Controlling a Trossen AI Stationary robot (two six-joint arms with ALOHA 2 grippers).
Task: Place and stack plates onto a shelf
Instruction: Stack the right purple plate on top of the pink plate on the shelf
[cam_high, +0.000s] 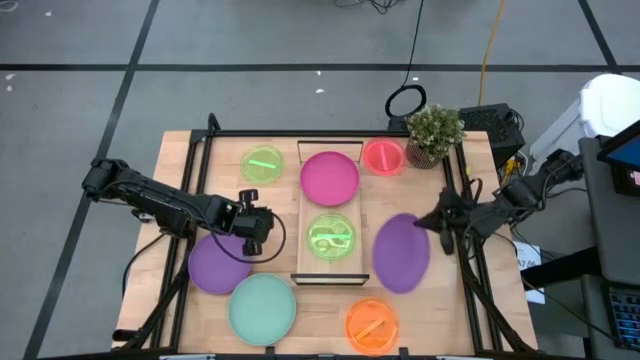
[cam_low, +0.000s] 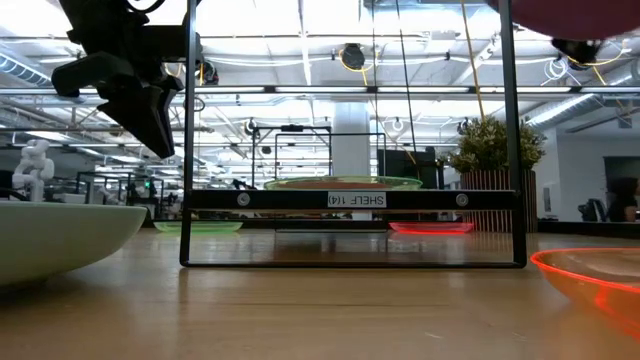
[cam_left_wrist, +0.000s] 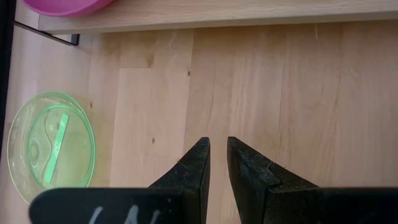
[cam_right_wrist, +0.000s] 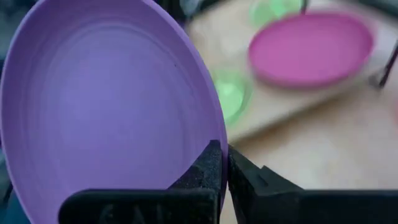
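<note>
Purple plate (cam_right_wrist: 112, 118) hangs clenched by its rim in right tool (cam_right_wrist: 224, 163) beside shelf (cam_high: 302, 215); left tool (cam_left_wrist: 217, 163) slightly parted, empty.

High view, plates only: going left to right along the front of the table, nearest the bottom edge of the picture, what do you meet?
Purple plate under the left pincer → mint-green plate → orange plate → purple plate gripped by the right pincer.
</note>
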